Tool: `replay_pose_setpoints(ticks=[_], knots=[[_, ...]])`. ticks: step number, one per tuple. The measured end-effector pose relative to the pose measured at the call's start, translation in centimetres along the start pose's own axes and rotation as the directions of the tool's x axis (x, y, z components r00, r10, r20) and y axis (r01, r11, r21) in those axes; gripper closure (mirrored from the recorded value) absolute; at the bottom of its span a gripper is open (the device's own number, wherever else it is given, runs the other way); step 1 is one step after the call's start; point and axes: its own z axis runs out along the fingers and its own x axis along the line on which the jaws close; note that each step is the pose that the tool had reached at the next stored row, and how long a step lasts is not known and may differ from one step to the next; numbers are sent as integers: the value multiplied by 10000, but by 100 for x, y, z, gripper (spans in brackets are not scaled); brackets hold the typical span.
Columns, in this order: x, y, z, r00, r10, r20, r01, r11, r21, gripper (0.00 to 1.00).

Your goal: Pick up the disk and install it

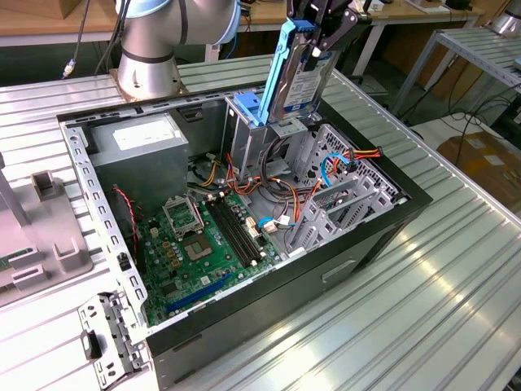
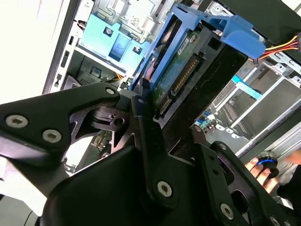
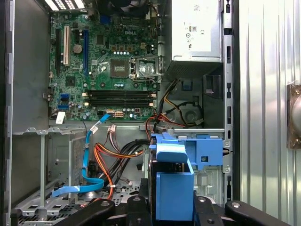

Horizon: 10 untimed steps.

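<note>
**Pincer (image 1: 324, 37) clamped on the disk (image 1: 297, 77), upright over the open computer case (image 1: 383, 236)**

Nearest in the exterior view, the ribbed metal bench (image 1: 423, 326) takes up the lower right of the frame. A loose perforated bracket (image 1: 106, 346) lies at the lower left, just beside the case's corner. The case lies on its side on the bench with its side panel off.

Inside it, at lower centre, sits the green motherboard (image 1: 195, 252). Behind that, at centre left, is the grey power supply (image 1: 138, 151) with a white sticker. Right of centre, orange and red wires (image 1: 368, 153) and a blue flat cable (image 1: 330, 167) loop over the perforated metal bays.

Farther back, at upper centre, stands the grey drive cage (image 1: 248, 114) with its blue latch. The disk stands on edge directly above it, leaning slightly, with its blue side rail (image 1: 273, 73) toward the exterior view's left. Its lower end is at the cage's mouth; whether the two touch cannot be told.

The pincer grips the disk's upper end at the top edge of the frame. In the second wrist view its black fingers (image 2: 143, 117) press against the disk beside the row of connector pins.

Farthest, at upper left, the arm's base (image 1: 151, 61) stands on the bench.
</note>
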Motion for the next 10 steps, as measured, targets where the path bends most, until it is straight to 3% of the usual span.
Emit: replay_pose_setpoints(ticks=[10], knots=[[23,0,-1,10000,0,0,0,10000,0,64]])
